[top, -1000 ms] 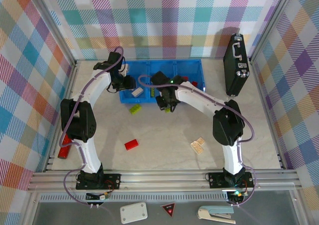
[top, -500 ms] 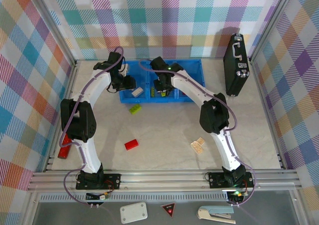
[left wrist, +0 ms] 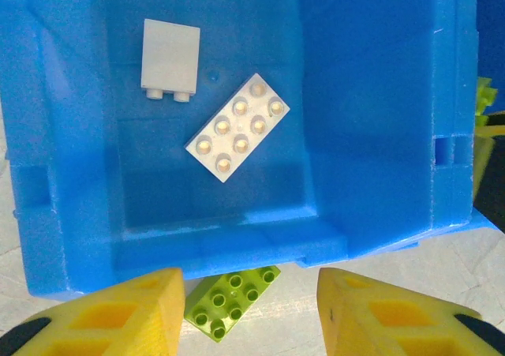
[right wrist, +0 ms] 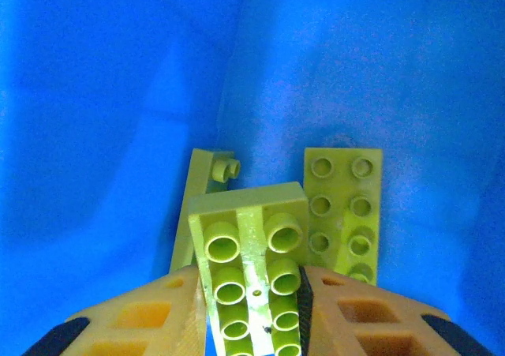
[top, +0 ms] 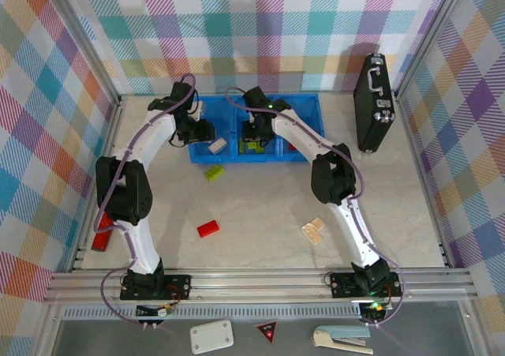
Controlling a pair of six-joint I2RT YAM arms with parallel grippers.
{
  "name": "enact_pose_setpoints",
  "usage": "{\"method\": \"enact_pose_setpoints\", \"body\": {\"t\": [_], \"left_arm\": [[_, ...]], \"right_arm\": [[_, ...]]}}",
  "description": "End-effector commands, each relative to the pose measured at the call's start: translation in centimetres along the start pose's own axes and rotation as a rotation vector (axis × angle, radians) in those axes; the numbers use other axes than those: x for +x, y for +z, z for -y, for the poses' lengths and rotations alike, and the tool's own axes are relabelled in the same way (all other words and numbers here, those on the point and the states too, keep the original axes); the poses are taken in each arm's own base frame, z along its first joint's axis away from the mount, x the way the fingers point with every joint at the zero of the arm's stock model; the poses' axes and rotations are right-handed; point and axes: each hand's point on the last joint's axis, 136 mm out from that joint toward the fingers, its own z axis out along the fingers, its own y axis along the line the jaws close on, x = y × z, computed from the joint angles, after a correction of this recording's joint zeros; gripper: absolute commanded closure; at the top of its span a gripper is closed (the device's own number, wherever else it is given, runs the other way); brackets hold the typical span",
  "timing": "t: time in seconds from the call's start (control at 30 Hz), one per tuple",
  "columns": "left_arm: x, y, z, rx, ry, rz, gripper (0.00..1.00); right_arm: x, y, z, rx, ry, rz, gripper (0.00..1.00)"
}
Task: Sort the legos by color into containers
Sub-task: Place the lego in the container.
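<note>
Table, near side: a red brick [top: 208, 228] and a beige pair [top: 314, 230], too small to tell their studs. Left gripper [left wrist: 251, 297] half open, gripping nothing; one finger [left wrist: 118, 312] hides a corner of a lime table brick [left wrist: 233, 301] just outside the blue bin [left wrist: 379, 135]. In the left compartment [left wrist: 260, 206], a beige eight-stud brick [left wrist: 238, 127] lies diagonal. Right gripper [right wrist: 252, 297] is clenched on a held lime brick [right wrist: 246, 230], studded top up, long axis along the fingers, its near end cut off. Behind it, a lime edge-on brick [right wrist: 207, 190] is half hidden.
</note>
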Motion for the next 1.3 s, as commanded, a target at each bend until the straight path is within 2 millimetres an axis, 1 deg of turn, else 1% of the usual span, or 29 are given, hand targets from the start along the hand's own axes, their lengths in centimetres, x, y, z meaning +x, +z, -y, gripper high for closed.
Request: {"method": "enact_pose_setpoints", "body": {"t": [0.0,0.2,0.37,0.57,0.73,0.93,1.07,1.27], "left_arm": [[-0.4,-2.0,0.0,0.007,0.014,0.030,0.52],[-0.3,-2.0,-0.1,0.000,0.016,0.029,0.52],[-0.3,-1.9,0.0,0.003,0.017,0.028,0.52],[-0.3,-1.9,-0.1,-0.002,0.016,0.028,0.52],[-0.2,-1.6,-0.2,-0.005,0.017,0.021,0.52],[0.0,-1.6,-0.1,-0.009,0.012,0.012,0.52],[0.1,-1.5,0.5,-0.018,0.017,0.003,0.52],[0.7,-1.0,1.2,-0.030,0.024,-0.041,0.51]], "right_arm": [[-1.0,0.7,-1.3,-0.102,0.043,0.011,0.66],[-1.0,1.7,-1.1,-0.106,0.050,0.002,0.64],[-1.2,0.8,-1.1,-0.101,0.049,0.004,0.55],[-1.8,-1.8,-1.4,-0.102,0.046,0.026,0.54],[-1.6,-4.2,-2.2,-0.124,0.033,0.034,0.54],[-0.4,-6.9,-3.0,-0.138,0.004,0.034,0.54],[0.8,-8.2,-3.1,-0.165,0.007,0.032,0.53],[2.6,-10.1,-2.5,-0.176,0.007,0.040,0.53]]}}
